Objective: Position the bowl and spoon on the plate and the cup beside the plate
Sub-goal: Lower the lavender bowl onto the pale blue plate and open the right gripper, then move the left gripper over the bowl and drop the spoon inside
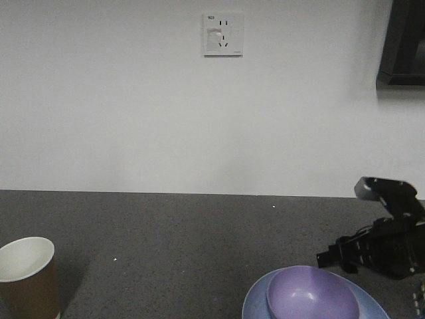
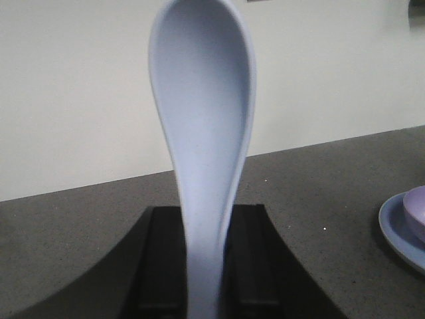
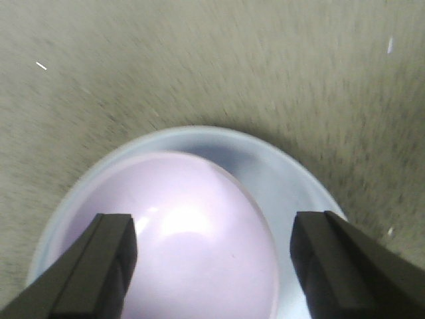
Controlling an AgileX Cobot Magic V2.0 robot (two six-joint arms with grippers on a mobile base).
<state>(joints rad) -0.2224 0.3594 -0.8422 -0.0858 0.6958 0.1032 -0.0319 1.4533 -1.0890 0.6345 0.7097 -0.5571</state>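
Observation:
My left gripper (image 2: 204, 219) is shut on the handle of the pale blue spoon (image 2: 204, 119), which stands upright with its scoop at the top. The lavender bowl (image 1: 313, 294) sits in the light blue plate (image 1: 255, 302) at the front right of the dark counter. In the right wrist view my right gripper (image 3: 212, 229) hangs open above the bowl (image 3: 192, 246), its fingers apart over the bowl and the plate (image 3: 279, 173). The right arm (image 1: 385, 242) is above the plate. The brown paper cup (image 1: 26, 276) stands upright at the front left.
The dark speckled counter (image 1: 179, 239) runs back to a white wall with a socket (image 1: 223, 34). A dark object (image 1: 402, 43) hangs at the upper right. The left wrist view catches the edge of the plate (image 2: 398, 229) with the bowl (image 2: 417, 209) far right.

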